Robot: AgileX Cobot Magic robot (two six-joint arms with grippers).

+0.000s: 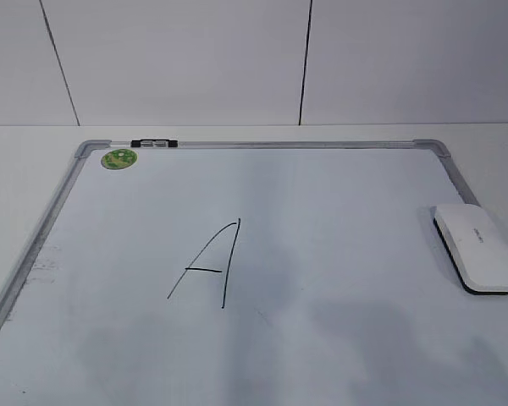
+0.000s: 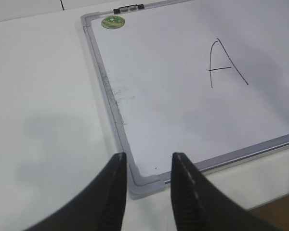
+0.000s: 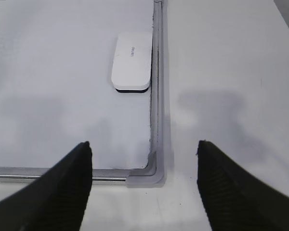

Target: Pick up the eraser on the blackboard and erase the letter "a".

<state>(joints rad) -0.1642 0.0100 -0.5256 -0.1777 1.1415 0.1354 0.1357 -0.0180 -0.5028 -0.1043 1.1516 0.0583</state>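
A: What is nearest to your cameras?

B: In the left wrist view I see my left end effector (image 2: pixel 148 161) first. Its two dark fingers are apart with a small gap and nothing between them, above the near left corner of the whiteboard (image 2: pixel 145 185). In the right wrist view my right end effector (image 3: pixel 143 150) is spread wide, also empty, above the near right corner of the frame.

A: Where is the eraser?

B: The eraser (image 1: pixel 477 247) lies flat on the whiteboard, white side up and black felt below, close against the right frame edge. It is well apart from both end effectors.

A: And the letter "a"?

B: I find no small "a" on the board. I see only a large capital "A" (image 1: pixel 207 264) in thin black marker, near the middle.

A: Anything else?

B: A round green sticker (image 1: pixel 118 158) sits in the far left corner, and a small black clip (image 1: pixel 153 143) is on the top frame just beside it. The board lies on a white counter (image 2: pixel 38 96).
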